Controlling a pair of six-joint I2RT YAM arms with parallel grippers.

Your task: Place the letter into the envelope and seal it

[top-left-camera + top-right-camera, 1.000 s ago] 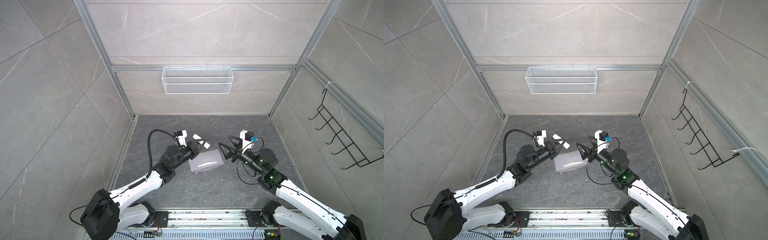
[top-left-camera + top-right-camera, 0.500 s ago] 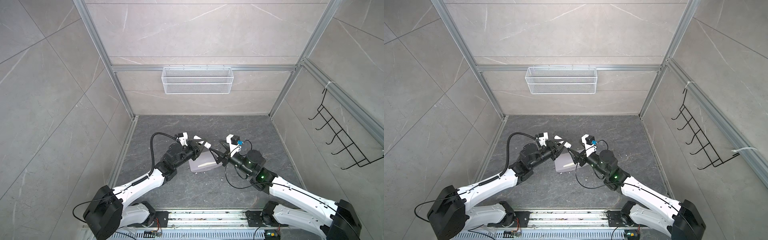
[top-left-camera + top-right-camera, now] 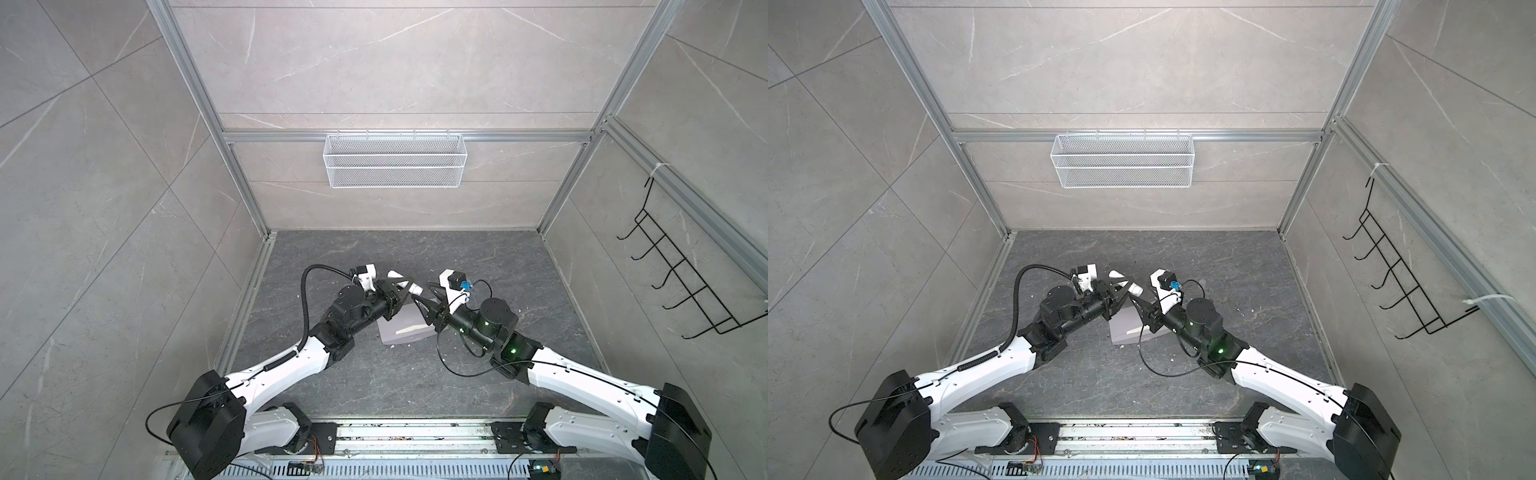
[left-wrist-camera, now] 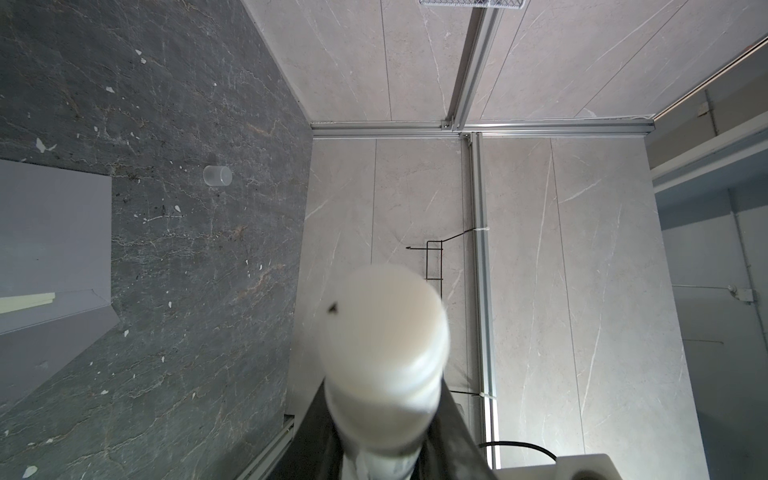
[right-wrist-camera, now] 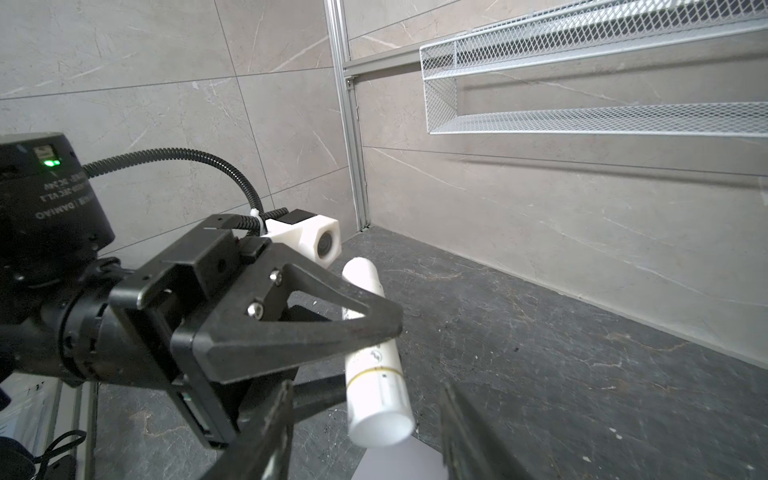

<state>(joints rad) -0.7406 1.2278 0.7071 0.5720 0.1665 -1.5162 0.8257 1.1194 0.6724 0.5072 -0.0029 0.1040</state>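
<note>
Both arms: white shells, black joint housings. Left arm (image 3: 282,365) trails a ribbed black hose (image 3: 304,299); right arm (image 3: 582,378) a thin black cable (image 3: 439,353), green lamp (image 3: 514,350) lit. Left tool fingers (image 5: 316,328) black, triangular, silver screws (image 5: 254,309). Wrist camera housing (image 5: 309,241) white.

Top views: high, looking down, whole scene. Wrist views: close, both showing white tube (image 5: 376,374).

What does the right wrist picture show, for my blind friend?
The left fingers pinch a white tube. Its end sits between the open right fingers; a wire basket hangs on the wall behind.
</note>
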